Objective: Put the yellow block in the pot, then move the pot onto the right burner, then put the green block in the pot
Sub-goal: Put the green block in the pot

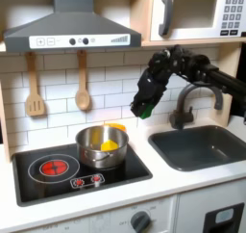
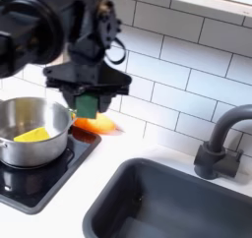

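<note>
right now the gripper (image 2: 88,106) is hovering above the stove's back corner, clenched around the green block (image 2: 87,101), which is showing as a dark green chunk between the jaws in both exterior views. the pot (image 1: 102,146) is sitting on the burner toward the first exterior view's right, and the yellow block (image 2: 32,135) is already lying inside it, against the bottom. so by my reading the step in hand is the last one: carrying the green block over the pot and dropping it in.

to do it well, the arm is needing to travel toward the second exterior view's left until the block is hanging over the pot's open mouth, not over its rim, and then come down a little before letting go, so the block is not bouncing off the steel edge or off the yellow block. a release from high up is risking a bounce out onto the cooktop (image 1: 38,184).

an orange rounded piece (image 2: 98,126) is lying just beside the pot, under the gripper, so a straight descent here would be landing on it. the tiled wall (image 2: 187,55) is close behind, the sink (image 2: 157,203) and faucet (image 2: 219,144) are lying to the second exterior view's right, well apart from the pot, and the air above the pot is looking open.
</note>
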